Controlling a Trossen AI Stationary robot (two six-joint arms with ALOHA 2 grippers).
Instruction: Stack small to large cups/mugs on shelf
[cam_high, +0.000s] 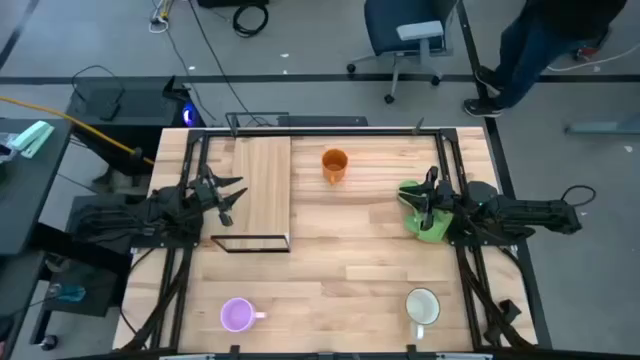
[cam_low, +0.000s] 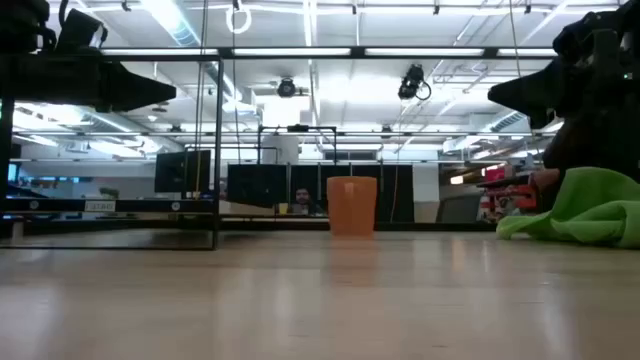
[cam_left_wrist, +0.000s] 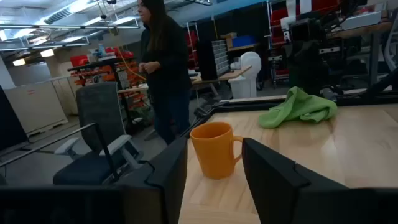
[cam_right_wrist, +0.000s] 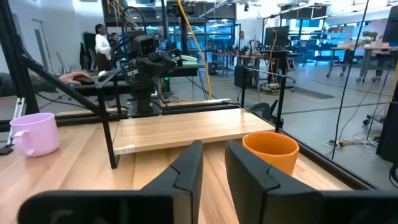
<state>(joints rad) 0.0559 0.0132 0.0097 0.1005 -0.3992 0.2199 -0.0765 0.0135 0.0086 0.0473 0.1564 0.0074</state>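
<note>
Left gripper hovering beside shelf, fingers standing open, gripping nothing. Right gripper hanging over green cloth, fingers parted, empty. Orange mug sitting between.

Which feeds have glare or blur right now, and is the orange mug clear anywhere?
Low view: ceiling lights glare behind the orange mug, and the near tabletop is blurred. Left wrist view: mug clear, evenly lit. High view: even light, little shadow. Right wrist view: bright windows behind, the mug and shelf readable.
</note>
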